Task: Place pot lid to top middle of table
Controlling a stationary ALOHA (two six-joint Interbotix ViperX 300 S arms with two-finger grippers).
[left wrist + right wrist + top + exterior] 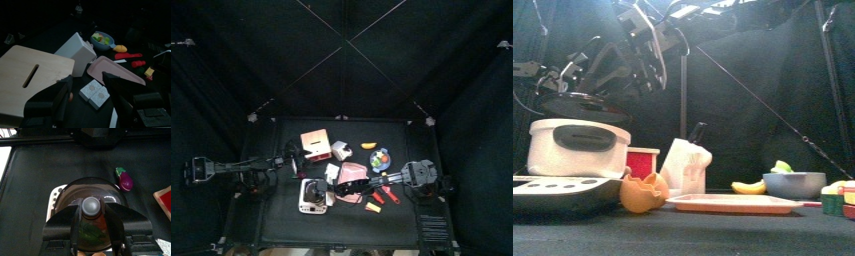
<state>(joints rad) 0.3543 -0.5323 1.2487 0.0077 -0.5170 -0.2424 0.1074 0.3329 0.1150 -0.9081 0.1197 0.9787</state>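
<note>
The right gripper (91, 223) is clamping the knob of the glass pot lid (90, 193), holding it above the rice cooker (577, 148) near the table's (285, 225) front edge. Left gripper (87, 87) is hanging with jaws apart. Transport to the rear-middle edge appears barely begun.

Both arms are black with silver-grey metal parts. In the top view the left arm (231, 170) and right arm (418, 177) show blocky black joint housings. The left end effector (88, 90) carries two broad, flat black fingers (61, 100). The right end effector (91, 230) has matching matte black fingers (61, 225) with angular, wedge-shaped profiles.
</note>
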